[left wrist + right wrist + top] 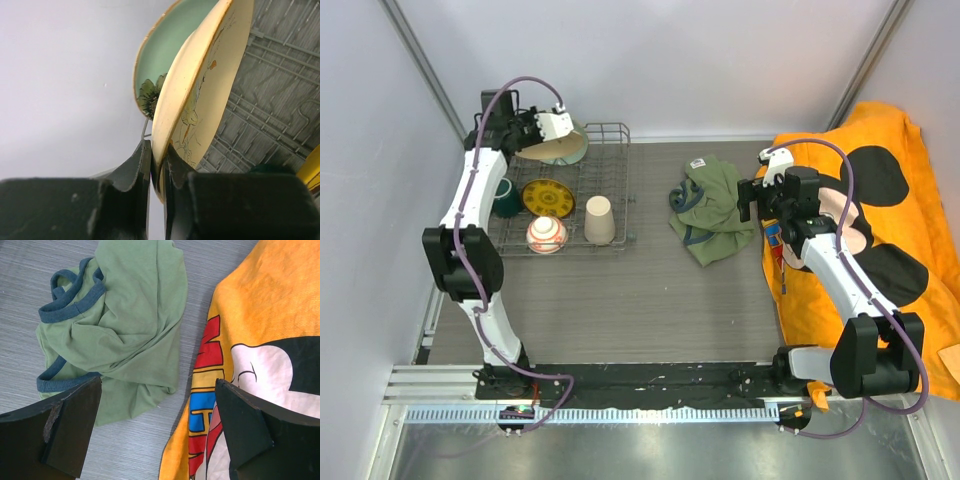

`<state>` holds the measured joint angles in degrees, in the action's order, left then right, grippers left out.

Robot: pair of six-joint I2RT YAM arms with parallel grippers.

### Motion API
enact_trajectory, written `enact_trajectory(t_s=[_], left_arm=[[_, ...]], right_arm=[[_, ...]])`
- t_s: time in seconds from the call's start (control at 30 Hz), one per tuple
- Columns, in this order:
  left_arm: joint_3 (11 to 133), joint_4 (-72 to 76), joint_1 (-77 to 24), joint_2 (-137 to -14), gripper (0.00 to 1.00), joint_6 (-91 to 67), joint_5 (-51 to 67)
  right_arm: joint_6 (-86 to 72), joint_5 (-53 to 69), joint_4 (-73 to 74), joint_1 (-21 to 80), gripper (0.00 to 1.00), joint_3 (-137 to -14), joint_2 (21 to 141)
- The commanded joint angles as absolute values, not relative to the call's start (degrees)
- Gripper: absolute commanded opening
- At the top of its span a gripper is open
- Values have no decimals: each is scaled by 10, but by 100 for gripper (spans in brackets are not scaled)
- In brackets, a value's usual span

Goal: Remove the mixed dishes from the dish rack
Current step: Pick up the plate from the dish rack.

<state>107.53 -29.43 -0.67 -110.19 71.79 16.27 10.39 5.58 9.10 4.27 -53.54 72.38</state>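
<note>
The grey wire dish rack (617,150) stands at the far left. My left gripper (542,128) is shut on the rim of the cream floral plate (553,150), tilted above the rack's back left corner. In the left wrist view both fingers pinch that plate (210,85), and the pale green plate (165,50) is right behind it. The small yellow patterned plate (548,197), the red-and-white bowl (547,235) and the upside-down beige cup (599,220) are in the rack. The dark green mug (506,197) is at its left edge. My right gripper (752,200) is open and empty.
An olive-green garment (712,210) lies mid-table, right of the rack; it also shows in the right wrist view (125,320). A large orange printed cloth (880,230) covers the right side. The right gripper (157,425) hovers over the gap between them.
</note>
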Motion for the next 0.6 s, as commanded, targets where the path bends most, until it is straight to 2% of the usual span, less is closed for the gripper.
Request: enact_trajectory(t_s=[0.0,0.4,0.57], left_arm=[[1093,-201,-5,-1011,0,660,182],[1074,-272,-5,-875,0,395,196],[1027,-316,-5,-782,0,290,204]], right_arm=[[105,65,83,41,100,-554,709],[100,72,83,41,100,-553,699],[98,75,84,41,100,-553,694]])
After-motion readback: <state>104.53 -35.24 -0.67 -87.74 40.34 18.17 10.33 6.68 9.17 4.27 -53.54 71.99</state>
